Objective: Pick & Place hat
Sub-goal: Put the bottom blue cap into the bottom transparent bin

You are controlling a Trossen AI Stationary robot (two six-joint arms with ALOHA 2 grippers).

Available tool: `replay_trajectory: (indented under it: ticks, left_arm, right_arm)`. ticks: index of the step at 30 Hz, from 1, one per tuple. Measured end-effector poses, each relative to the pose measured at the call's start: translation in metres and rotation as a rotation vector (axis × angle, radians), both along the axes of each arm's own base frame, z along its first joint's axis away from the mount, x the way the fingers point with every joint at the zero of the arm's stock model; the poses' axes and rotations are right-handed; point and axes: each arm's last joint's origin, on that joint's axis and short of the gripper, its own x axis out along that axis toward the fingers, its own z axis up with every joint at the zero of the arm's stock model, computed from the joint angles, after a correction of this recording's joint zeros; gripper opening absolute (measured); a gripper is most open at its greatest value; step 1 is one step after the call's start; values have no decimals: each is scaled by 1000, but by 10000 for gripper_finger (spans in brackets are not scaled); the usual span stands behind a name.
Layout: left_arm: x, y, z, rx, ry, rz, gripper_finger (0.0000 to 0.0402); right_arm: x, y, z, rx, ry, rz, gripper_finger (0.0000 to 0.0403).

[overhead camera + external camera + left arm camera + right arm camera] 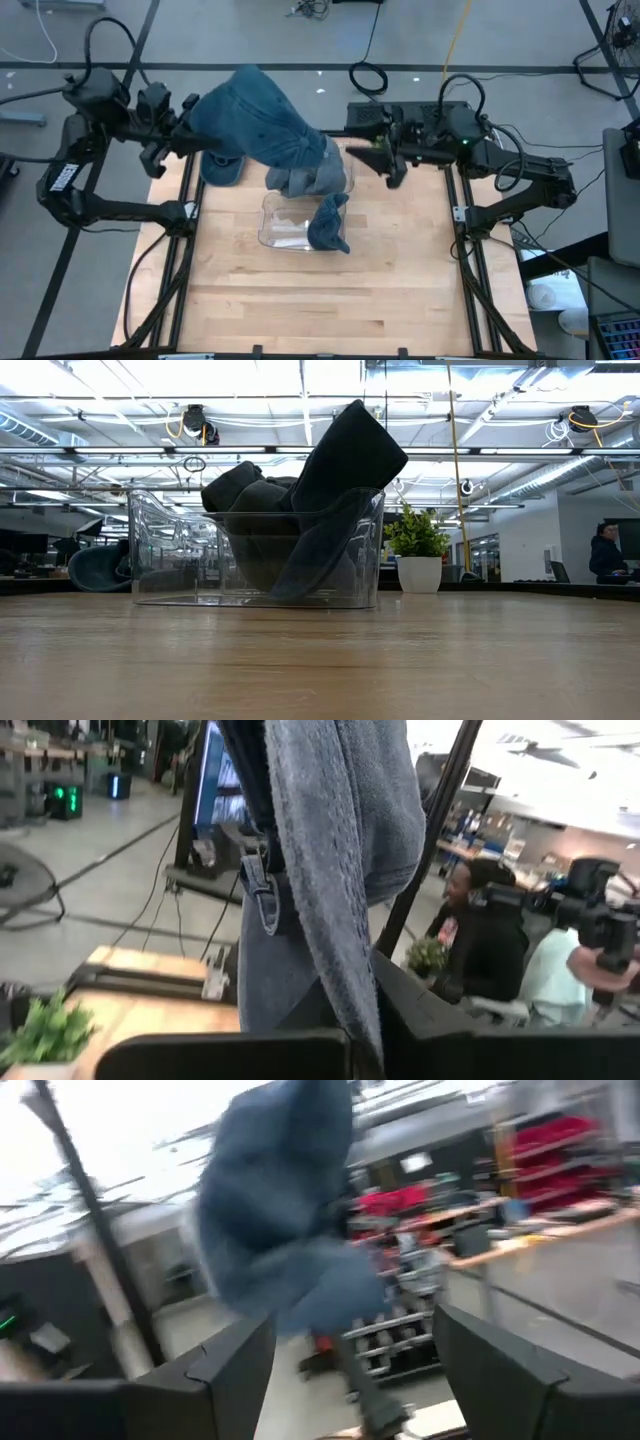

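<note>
Grey workshop floor with taped lines and loose cables surrounds the wooden tabletop point(330, 290), and the low view looks across it to a lit ceiling, a potted plant point(418, 547) and a person point(606, 555) far off at the right.

Near the tabletop's middle stands a clear bin point(285, 228) holding dark hats; one blue hat point(328, 222) droops over the bin's right wall. In the low view the bin point(160, 560) shows this piled cloth rising above its rim.

From the high view, the left claw point(215, 135) sits at the tabletop's far left edge, raised, and a large denim hat point(262, 125) hangs from it, spreading toward the bin's far side. In the left wrist view the denim hat point(340, 870) drapes down between the dark fingers point(230, 1055), so this claw is pinching the hat's cloth.

The right claw point(385, 160) hovers over the far edge, just right of the middle, just beside the hanging hat. In the right wrist view its fingers point(230, 1365) are spread wide with nothing between them, and the denim hat point(285, 1210) hangs ahead of them.
</note>
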Motion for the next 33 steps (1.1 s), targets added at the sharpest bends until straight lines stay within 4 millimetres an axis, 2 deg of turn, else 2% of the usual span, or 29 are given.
replay_trajectory:
  ticks: [6, 13, 18, 25, 33]
  left_arm:
    - [1, 2, -9, 10, 80, 43, 7]
    - [5, 6, -16, 39, 143, 124, 7]
    - [13, 10, -18, 45, 162, 125, 7]
    - [36, 20, -26, 36, 215, 147, 7]
    - [55, 29, -27, 33, 195, 118, 7]
  right_arm:
    - [7, -7, -4, 53, 9, -37, 285]
    - [8, -4, -5, 105, 15, 52, 312]
    - [8, -4, -5, 108, 15, 52, 310]
    - [12, -5, -8, 97, 31, 52, 300]
    - [12, -5, -10, 48, 51, 38, 299]
